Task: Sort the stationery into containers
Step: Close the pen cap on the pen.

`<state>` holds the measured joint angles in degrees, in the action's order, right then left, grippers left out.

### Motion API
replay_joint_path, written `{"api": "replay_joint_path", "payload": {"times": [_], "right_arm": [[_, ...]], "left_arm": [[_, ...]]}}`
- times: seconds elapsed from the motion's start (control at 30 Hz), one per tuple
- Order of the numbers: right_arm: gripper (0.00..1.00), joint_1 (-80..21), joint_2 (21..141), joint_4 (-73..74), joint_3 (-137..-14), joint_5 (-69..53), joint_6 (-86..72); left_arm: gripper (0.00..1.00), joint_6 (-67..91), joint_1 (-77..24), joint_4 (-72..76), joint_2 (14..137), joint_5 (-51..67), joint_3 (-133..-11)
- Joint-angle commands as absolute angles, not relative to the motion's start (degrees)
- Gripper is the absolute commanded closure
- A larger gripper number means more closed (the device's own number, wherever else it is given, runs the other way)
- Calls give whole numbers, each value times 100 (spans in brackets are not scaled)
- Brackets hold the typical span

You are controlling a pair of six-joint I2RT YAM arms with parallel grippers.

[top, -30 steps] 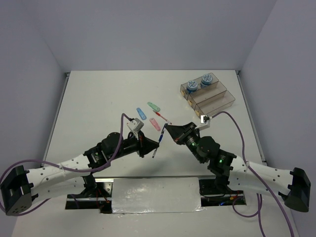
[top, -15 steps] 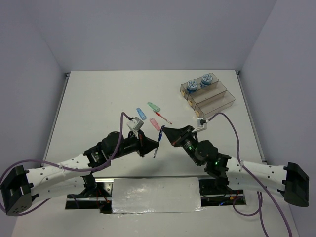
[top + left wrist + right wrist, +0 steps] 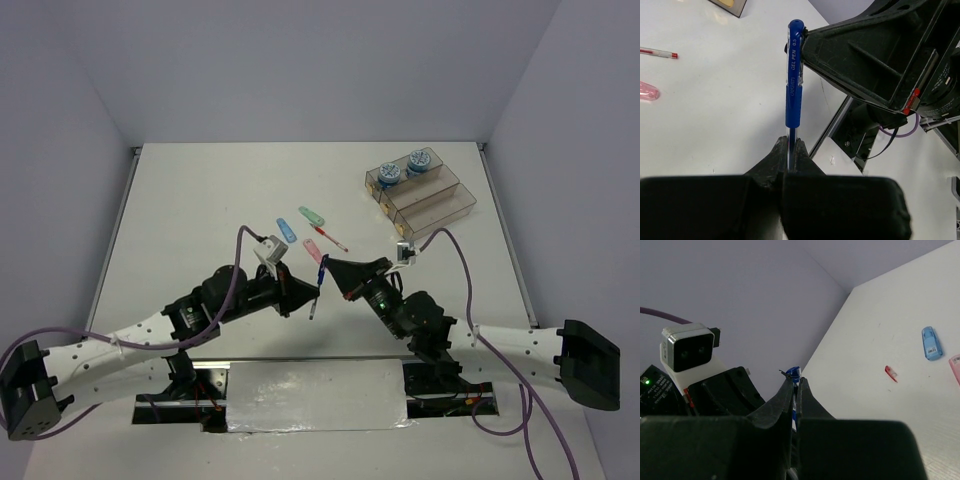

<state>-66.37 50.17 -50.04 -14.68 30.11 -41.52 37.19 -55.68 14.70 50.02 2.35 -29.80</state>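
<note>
Clamping unit, left gripper (image 3: 788,144): jaws closed on the clear lower barrel of the blue pen (image 3: 794,95), whose lower end sticks out past the fingers.

Right gripper (image 3: 796,381): jaws likewise pinched tight on the same pen at its cap end. Its own wrist view shows only the blue cap above the fingers, and the rest of the pen is hidden.

Blue pen: held tilted between the two grippers at the near middle of the table (image 3: 200,200). Its lower end is clear of the surface.

Lying just beyond:
- pink piece (image 3: 314,250), cut off by the frame edge in the left wrist view
- red pen (image 3: 331,238)
- blue piece (image 3: 286,230)
- green piece (image 3: 311,215)
- red bit (image 3: 891,372), made out only from the right wrist

Far right: bins (image 3: 440,205), the rearmost holding two tape rolls (image 3: 391,175).
</note>
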Motion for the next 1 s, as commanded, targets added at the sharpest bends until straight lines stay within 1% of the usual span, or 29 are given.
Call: {"api": "replay_joint_path", "payload": {"times": [0.0,0.23,0.67,0.8,0.97], "right_arm": [[100,-6803,5142,-5088,-1363,2382,-4086],[100,-6794,5150,-4949,-1415,2171,-4324],[100,-6794,5537,-5194,-1275,1714,-4632],[100,-6794,5318,-5168,-1213,1775,-4579],[100,-6794,4818,-4633,-1380,1907,-4184]], "left_arm": [[100,3393,-5537,2250,4729,44,-3287],[100,3103,-5537,2321,4447,26,-3208],[100,2866,-5537,2189,4641,62,-3507],[100,2743,-5528,2119,4684,123,-3489],[100,2716,-5528,2249,4667,70,-3209]]}}
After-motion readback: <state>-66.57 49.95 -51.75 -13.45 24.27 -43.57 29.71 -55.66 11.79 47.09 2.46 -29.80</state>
